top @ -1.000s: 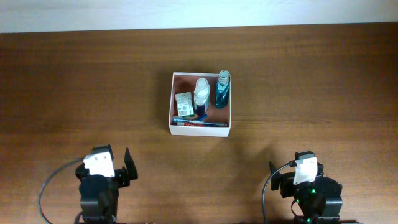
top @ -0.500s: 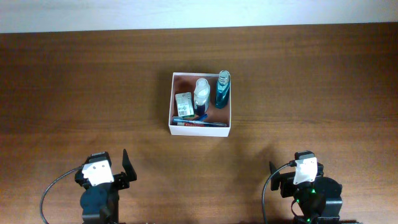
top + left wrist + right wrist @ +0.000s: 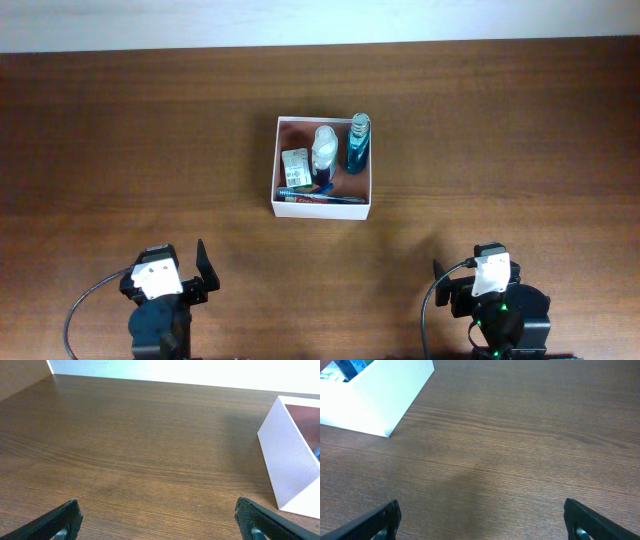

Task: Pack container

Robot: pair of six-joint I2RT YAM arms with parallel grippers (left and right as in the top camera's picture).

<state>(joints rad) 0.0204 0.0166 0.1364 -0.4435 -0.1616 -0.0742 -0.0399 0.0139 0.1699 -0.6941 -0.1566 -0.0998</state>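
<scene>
Container [image 3: 322,208] holds toiletries [image 3: 323,152]; left hand [image 3: 159,521] and right hand [image 3: 481,521] gape empty

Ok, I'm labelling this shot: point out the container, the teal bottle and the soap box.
container [image 3: 320,209]: overhead view, white front wall.
teal bottle [image 3: 357,154]: overhead view, its body.
soap box [image 3: 296,165]: overhead view, top face.

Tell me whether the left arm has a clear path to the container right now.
Probably yes. Only bare table lies between the left gripper and the container, whose near white wall faces it; the jaws stand open and empty.
</scene>
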